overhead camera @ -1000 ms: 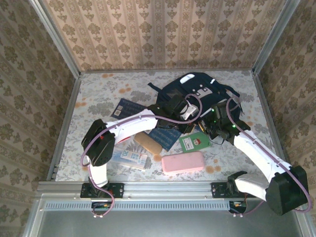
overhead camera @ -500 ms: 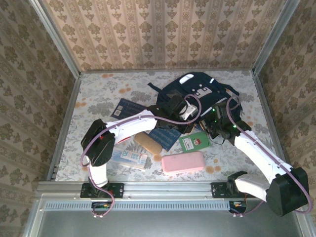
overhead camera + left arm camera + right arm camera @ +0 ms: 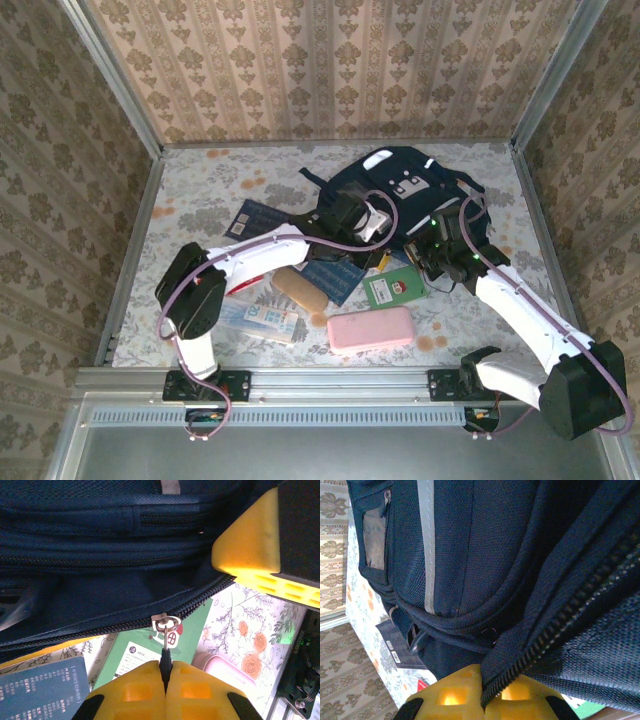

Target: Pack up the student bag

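Observation:
The student bag (image 3: 400, 182), navy with white stripes, lies at the back middle of the table. My left gripper (image 3: 383, 255) reaches its near edge. In the left wrist view the left gripper (image 3: 165, 666) is shut on the dark zipper pull, and the metal slider (image 3: 166, 623) sits on the bag's (image 3: 100, 555) zipper line. My right gripper (image 3: 415, 258) is close beside it. In the right wrist view the right gripper (image 3: 487, 680) is shut on the bag's (image 3: 485, 555) zippered fabric edge. One yellow right fingertip (image 3: 250, 540) shows in the left wrist view.
In front of the bag lie a green booklet (image 3: 392, 288), a pink case (image 3: 370, 328), a tan case (image 3: 300, 288), a blue notebook (image 3: 335, 275), a dark blue book (image 3: 262, 216) and a flat packet (image 3: 262, 318). Metal rails edge the table.
My left arm has swung a little to the left and its wrist has moved slightly away from the right gripper. The right arm has hardly moved.

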Robot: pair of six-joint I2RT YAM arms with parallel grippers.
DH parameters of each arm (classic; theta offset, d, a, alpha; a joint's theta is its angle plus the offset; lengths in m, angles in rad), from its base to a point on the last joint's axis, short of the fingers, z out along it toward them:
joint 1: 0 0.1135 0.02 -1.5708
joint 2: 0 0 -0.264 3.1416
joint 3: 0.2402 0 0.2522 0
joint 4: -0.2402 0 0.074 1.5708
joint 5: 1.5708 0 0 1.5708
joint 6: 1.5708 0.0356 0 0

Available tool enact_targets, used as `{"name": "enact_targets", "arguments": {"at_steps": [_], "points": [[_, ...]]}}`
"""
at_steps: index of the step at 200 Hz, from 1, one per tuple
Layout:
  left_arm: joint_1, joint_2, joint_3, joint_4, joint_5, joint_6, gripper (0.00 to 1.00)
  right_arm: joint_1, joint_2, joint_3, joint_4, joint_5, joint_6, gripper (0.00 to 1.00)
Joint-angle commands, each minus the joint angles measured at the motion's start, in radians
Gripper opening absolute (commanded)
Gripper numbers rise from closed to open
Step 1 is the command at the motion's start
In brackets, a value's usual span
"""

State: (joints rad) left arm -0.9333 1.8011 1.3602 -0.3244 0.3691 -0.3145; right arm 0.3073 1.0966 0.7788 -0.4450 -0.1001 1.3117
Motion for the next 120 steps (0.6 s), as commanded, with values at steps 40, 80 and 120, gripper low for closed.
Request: {"name": "enact_targets", "arguments": {"at_steps": [40,80,120], "points": [[0.052,-0.063,-0.05,-0.027,-0.018,0.004,0.0,-0.029,-0.041,-0.007,-0.008,0.114,-0.031,0.0],[0.068,-0.065,-0.062,-0.021,-0.025,0.003,0.0,-0.033,-0.041,-0.009,-0.009,0.114,-0.035,0.0],[0.089,-0.068,-0.074,-0.018,-0.03,0.008,0.0,-0.032,-0.044,-0.011,-0.009,0.114,-0.035,0.0]]}}
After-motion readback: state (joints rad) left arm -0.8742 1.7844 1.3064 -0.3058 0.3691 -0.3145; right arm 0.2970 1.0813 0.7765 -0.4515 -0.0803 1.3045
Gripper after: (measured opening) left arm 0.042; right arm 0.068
